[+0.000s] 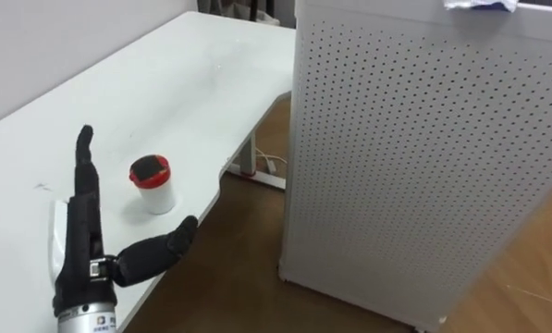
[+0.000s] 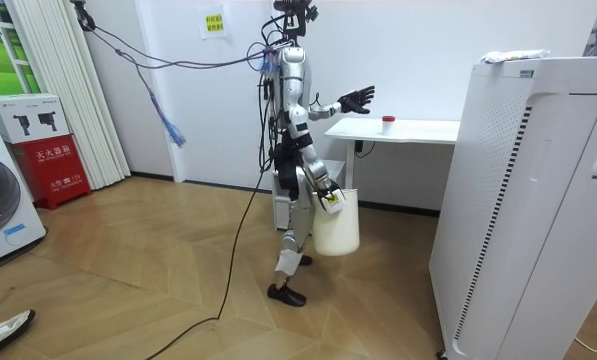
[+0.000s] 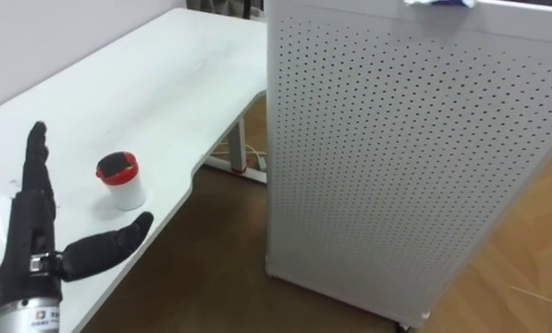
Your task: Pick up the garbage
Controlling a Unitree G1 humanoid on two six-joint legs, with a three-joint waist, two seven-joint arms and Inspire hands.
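One small red-lidded white cup (image 1: 153,184) upright on the white surface (image 1: 183,83) just beside the black left robot hand (image 1: 83,236), spread wide as if to grasp it; right robot hand (image 2: 327,195) low at a white bucket (image 2: 336,230), grip unclear.

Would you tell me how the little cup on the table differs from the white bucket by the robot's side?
The cup is small, red-rimmed and stands on the table; the bucket is far larger, without red, and hangs at the right hand. Both are white.
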